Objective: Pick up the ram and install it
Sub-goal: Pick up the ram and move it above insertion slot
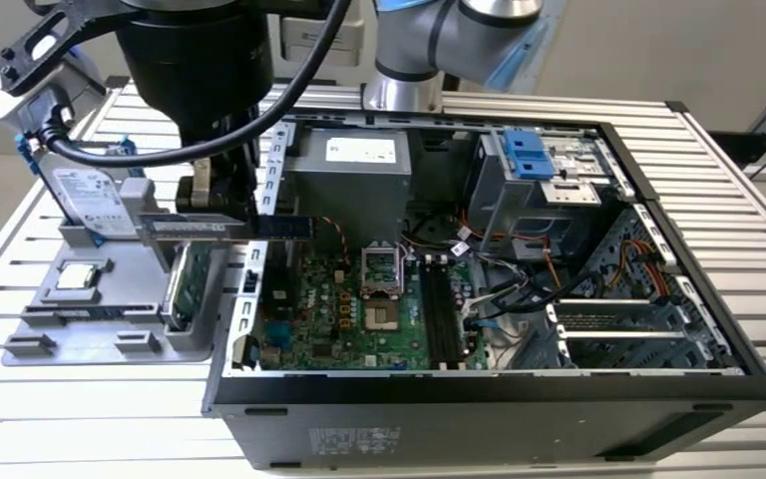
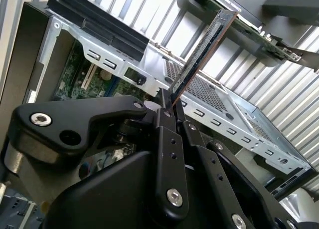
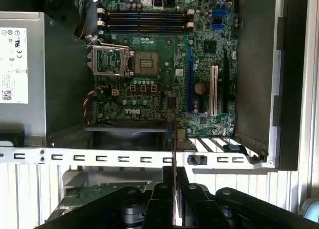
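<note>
End effector (image 2: 171, 111) clenched on the ram (image 2: 202, 54), its gripped end hidden, above the open computer case's (image 1: 490, 387) wall at the exterior view's left, beside the tray (image 1: 117, 304) holding a hard drive (image 1: 88, 200).

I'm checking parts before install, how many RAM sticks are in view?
1: the ram, held in the gripper over the open case's side wall. Others may be hidden.
</note>
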Robot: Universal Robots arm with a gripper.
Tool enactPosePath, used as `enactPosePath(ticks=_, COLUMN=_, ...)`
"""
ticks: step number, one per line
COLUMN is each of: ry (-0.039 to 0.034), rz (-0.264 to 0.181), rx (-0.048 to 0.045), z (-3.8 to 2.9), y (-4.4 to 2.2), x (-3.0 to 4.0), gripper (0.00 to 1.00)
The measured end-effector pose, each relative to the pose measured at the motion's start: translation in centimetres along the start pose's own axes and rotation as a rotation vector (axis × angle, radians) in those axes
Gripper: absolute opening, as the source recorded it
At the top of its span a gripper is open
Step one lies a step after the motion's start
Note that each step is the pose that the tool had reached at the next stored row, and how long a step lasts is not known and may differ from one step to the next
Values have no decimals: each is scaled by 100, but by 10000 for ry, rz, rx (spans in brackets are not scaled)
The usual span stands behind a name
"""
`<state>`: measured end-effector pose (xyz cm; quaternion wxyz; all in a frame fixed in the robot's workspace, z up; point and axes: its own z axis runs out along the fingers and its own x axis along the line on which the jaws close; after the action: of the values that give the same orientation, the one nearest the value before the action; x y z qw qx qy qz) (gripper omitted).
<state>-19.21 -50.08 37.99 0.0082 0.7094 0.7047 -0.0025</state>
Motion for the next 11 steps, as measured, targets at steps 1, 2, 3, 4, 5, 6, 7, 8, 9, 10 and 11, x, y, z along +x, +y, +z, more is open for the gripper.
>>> enactPosePath(ticks=1, ry=1, rz=1, rx=0, z=0, y=13, x=0, gripper=0)
enactPosePath(ticks=2, ry=0, rz=0, rx=0, z=0, y=27, x=0, gripper=0)
enactPosePath(ticks=3, ry=0, rz=0, rx=1, z=0, y=41, x=0, gripper=0)
enactPosePath(ticks=4, ry=0, rz=0, rx=0, z=0, y=55, x=0, gripper=0)
enactPosePath(ticks=5, ry=0, rz=0, rx=0, z=1, y=67, x=1, gripper=0)
enactPosePath(ticks=6, ry=0, rz=0, rx=1, z=0, y=78, x=1, gripper=0)
enactPosePath(ticks=7, ry=0, rz=0, rx=1, z=0, y=90, x=1, gripper=0)
enactPosePath(ticks=8, ry=0, rz=0, rx=0, z=1, y=105, x=1, gripper=0)
enactPosePath(ticks=9, ry=0, rz=0, rx=0, z=1, y=119, x=1, gripper=0)
enactPosePath(ticks=10, ry=0, rz=0, rx=0, z=1, y=130, x=1, gripper=0)
enactPosePath(ticks=11, ry=0, rz=0, rx=0, z=1, y=141, x=1, gripper=0)
